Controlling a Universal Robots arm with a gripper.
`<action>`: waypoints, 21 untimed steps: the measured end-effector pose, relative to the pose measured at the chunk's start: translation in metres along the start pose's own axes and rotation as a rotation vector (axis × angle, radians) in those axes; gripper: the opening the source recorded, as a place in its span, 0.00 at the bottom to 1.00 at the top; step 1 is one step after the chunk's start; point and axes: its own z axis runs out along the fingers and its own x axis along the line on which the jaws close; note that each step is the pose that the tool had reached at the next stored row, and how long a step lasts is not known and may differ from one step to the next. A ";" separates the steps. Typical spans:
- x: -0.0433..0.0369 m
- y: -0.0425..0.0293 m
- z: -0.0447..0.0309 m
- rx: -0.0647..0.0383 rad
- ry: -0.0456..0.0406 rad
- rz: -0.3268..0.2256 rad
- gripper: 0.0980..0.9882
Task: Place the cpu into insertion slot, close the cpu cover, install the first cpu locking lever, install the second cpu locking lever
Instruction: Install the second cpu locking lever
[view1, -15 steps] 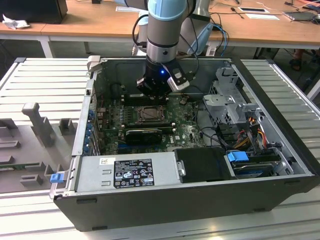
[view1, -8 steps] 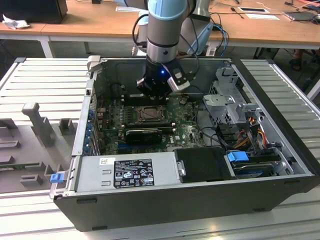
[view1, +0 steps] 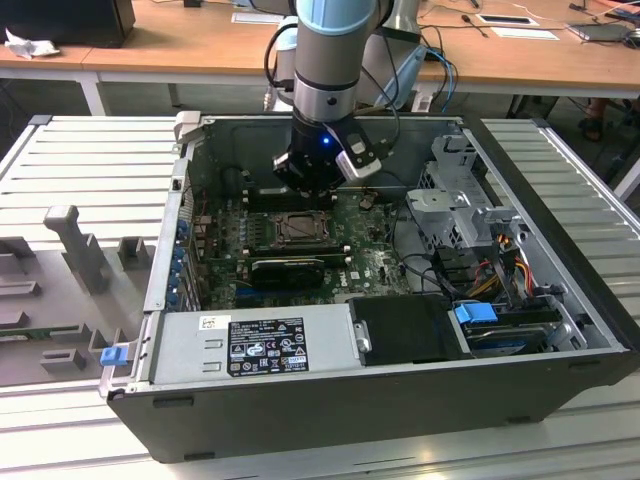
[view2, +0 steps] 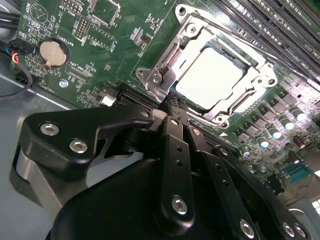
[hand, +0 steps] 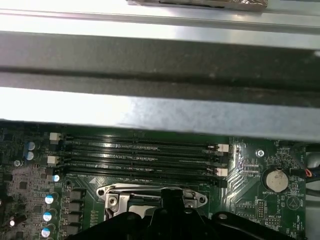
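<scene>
One robot arm reaches down into an open computer case (view1: 560, 300) in the exterior view, and its gripper (view1: 308, 196) hangs just above the green motherboard (view1: 370, 262). Directly under the gripper, a little toward the camera, sits the insertion slot (view1: 297, 229) with its dark frame. Just past the slot on the near side lies a long black card (view1: 288, 267), and nearer still is the grey power supply (view1: 250, 345). To the exterior view's right of the gripper stands a metal drive cage (view1: 455, 205).

In the second wrist view the gripper (view2: 172, 102) shows its black fingers (view2: 175, 125) pressed together into one narrow tip, with nothing between them. The tip is at the edge of the socket, touching or almost touching the metal frame; I cannot tell which. The cpu (view2: 210, 77) lies flat in the slot, its pale face very bright. The cpu cover (view2: 170, 65) lies down around the chip, which shows through its square opening. A round coin battery (view2: 52, 53) is well apart from the fingertips.

In the first wrist view the gripper (hand: 172, 197) stands over the cover (hand: 112, 192), and the long memory slots (hand: 140, 157) run just beyond it, below the case wall (hand: 160, 65).
</scene>
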 end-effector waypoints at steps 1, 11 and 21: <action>0.0001 -0.0004 0.0000 0.000 -0.0001 0.000 0.01; 0.0001 0.0001 -0.0075 0.000 0.0000 0.000 0.01; 0.0002 -0.0010 -0.0130 0.000 0.0000 0.000 0.01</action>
